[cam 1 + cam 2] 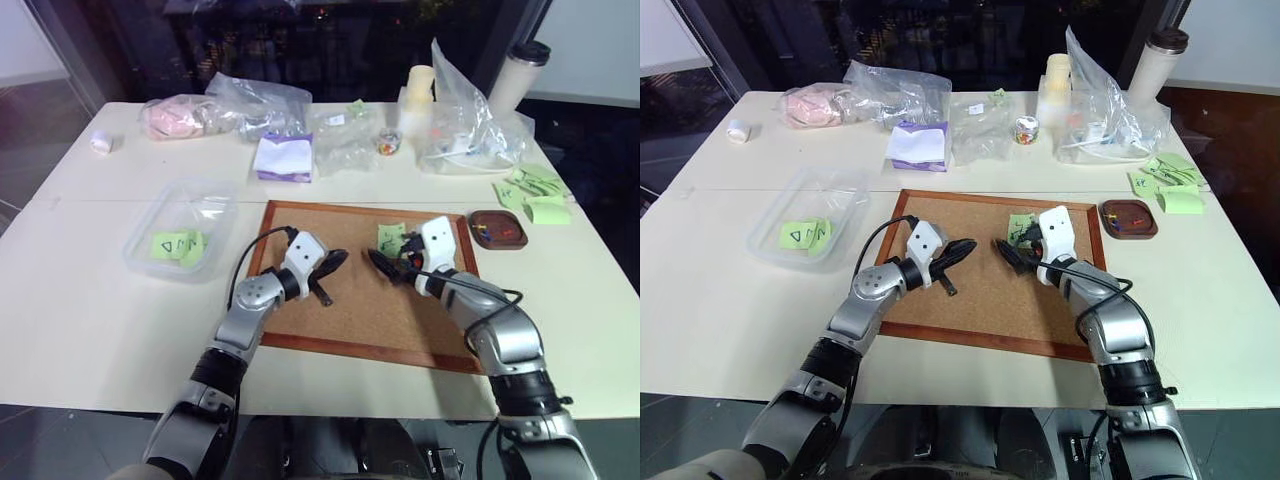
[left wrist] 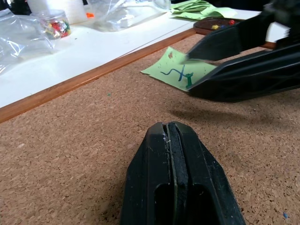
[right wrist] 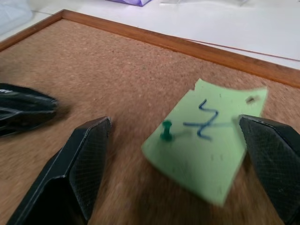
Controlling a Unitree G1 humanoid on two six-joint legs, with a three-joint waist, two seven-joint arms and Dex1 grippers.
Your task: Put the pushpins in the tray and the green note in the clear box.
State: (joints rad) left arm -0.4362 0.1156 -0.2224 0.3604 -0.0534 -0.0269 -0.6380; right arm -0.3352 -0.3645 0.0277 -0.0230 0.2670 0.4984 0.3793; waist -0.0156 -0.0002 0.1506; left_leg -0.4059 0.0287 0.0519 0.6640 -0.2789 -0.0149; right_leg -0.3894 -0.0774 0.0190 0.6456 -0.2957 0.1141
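We see pins in the tray (image 1: 498, 229), but one green pushpin (image 3: 166, 131) pins the green note (image 3: 209, 145) at the corkboard's (image 1: 340, 310) one o'clock; our right hand (image 3: 187, 164) gapes wide around it, left hand (image 2: 172, 140) closed empty.

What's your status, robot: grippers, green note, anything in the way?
Left gripper shut, hovering over corkboard. Right gripper open, straddling green note. Green pushpin pins note to board. Tray holds pins.
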